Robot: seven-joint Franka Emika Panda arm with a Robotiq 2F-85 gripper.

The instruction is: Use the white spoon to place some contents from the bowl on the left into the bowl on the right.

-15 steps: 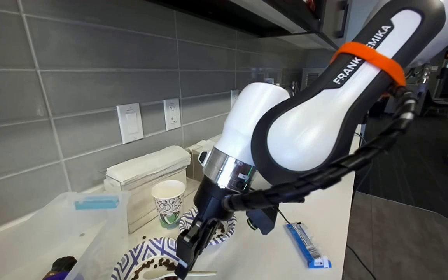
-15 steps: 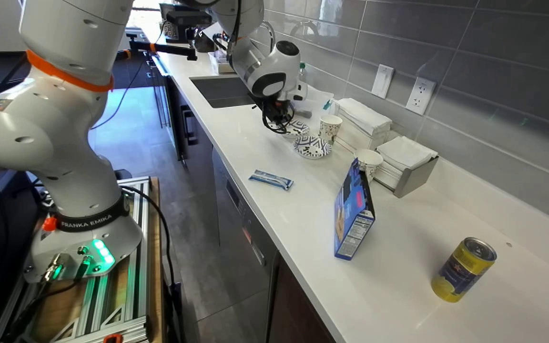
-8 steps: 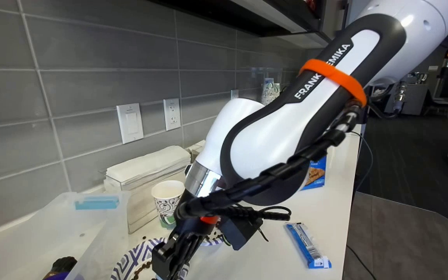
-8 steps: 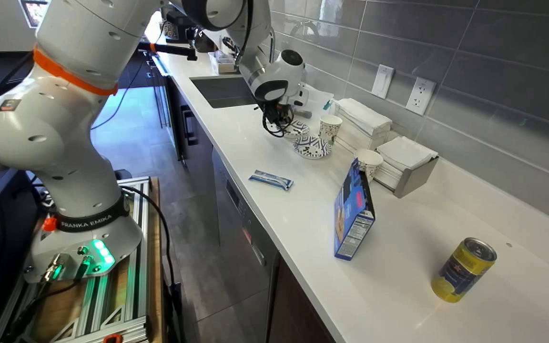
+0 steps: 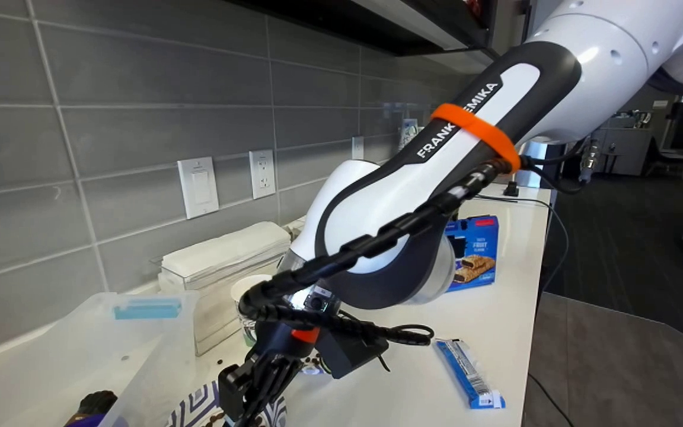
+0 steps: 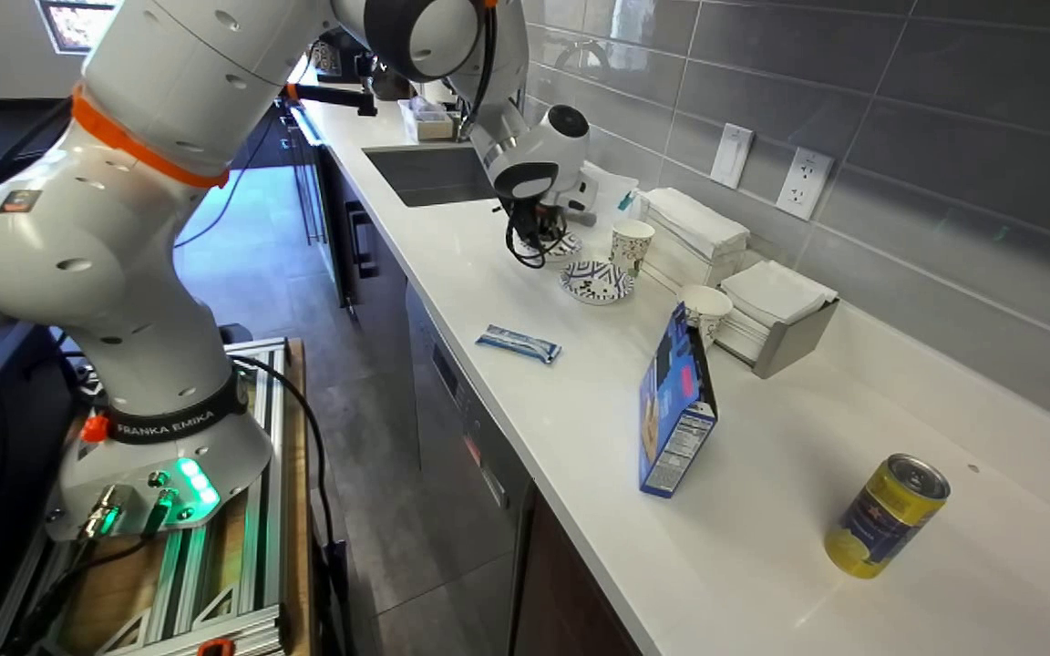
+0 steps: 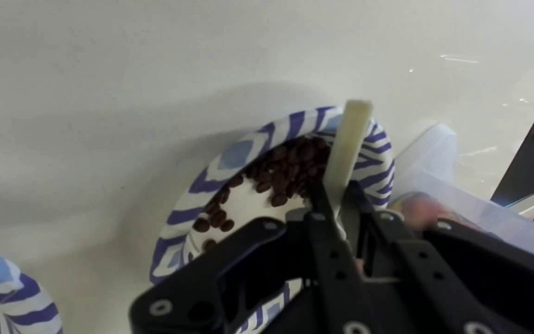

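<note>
My gripper (image 7: pixel 335 191) is shut on the white spoon (image 7: pixel 348 144), whose pale handle sticks out past the fingertips in the wrist view. The spoon's scooping end is hidden by the fingers. Beneath them is the left bowl, a paper bowl (image 7: pixel 181 215) with a purple and white pattern, holding dark brown beans (image 7: pixel 290 167). In an exterior view the gripper (image 5: pixel 243 406) covers part of that bowl (image 5: pixel 190 409), and the spoon cannot be made out. The right bowl (image 6: pixel 598 282), with similar markings, stands beside it; the wrist view shows only its edge (image 7: pixel 30 301).
A clear plastic bin (image 5: pixel 166 362) stands close beside the left bowl. Behind the bowls are a paper cup (image 6: pixel 632 244) and a napkin holder (image 6: pixel 694 228) against the tiled wall. A blue packet (image 6: pixel 519 343), a blue box (image 6: pixel 675 401) and a yellow can (image 6: pixel 890 515) occupy the counter.
The arm has swung and tilted, carrying the gripper left and slightly lower over the left bowl in an exterior view. The spoon, visible there a second ago, is now hidden. The left bowl shifted slightly; the right bowl stayed put.
</note>
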